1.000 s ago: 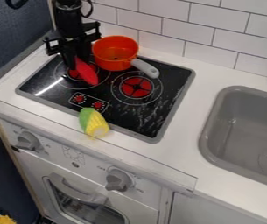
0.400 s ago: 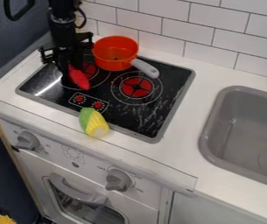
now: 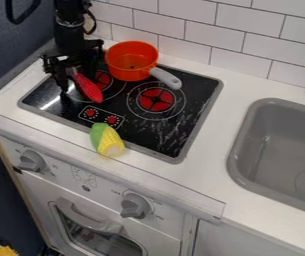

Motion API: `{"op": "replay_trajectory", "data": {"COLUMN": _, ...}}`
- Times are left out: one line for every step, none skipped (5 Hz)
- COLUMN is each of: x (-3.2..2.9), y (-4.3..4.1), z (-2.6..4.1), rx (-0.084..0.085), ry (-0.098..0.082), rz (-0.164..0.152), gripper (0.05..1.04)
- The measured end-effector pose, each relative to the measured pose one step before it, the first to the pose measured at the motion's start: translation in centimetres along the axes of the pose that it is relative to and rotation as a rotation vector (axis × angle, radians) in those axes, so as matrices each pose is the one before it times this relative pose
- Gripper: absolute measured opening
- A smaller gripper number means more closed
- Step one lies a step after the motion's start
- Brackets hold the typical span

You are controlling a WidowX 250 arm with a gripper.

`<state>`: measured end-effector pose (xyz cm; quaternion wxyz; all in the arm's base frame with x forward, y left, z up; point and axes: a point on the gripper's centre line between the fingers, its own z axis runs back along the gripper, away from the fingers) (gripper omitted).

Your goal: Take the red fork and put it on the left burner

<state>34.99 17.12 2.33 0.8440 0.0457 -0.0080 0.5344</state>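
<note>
While the black end effector (image 3: 76,75) hangs over the rear left part of the toy cooktop (image 3: 131,122), the red fork (image 3: 89,90) slants from just below it toward the front and right in the view, its upper end close against the dark gripping parts. Whether the end effector is clenched on the fork or has released it, I cannot tell. The fork lies across the front left side of the rings of the left burner (image 3: 103,80), beside the red centre; whether it touches the glass is also unclear. Behind and to the right of the fork, apart from it, an orange pot (image 3: 133,60) stands upright at the back of the cooktop, its grey handle (image 3: 165,78) pointing toward the right burner (image 3: 156,100). A toy ear of corn (image 3: 106,140), green at one end and yellow at the other, lies over the front edge of the cooktop and onto the white tabletop (image 3: 215,130), with the grey sink (image 3: 295,150) farther right. Small printed marks sit beside the left knob (image 3: 31,161) and the right knob (image 3: 135,206) on the front panel, with a little printed symbol (image 3: 83,175) between them; the lettering is too small to make out.
</note>
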Motion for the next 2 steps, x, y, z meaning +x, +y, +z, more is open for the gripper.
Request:
{"op": "replay_trajectory", "data": {"x": -0.461, "y": -0.211, "z": 0.234, "rx": -0.0140, "ry": 0.0362, "rz": -0.0067, "gripper": 1.000}}
{"op": "replay_trajectory", "data": {"x": -0.295, "y": -0.353, "z": 2.419, "rx": -0.0512, "ry": -0.0019, "rz": -0.0045, "gripper": 1.001}}
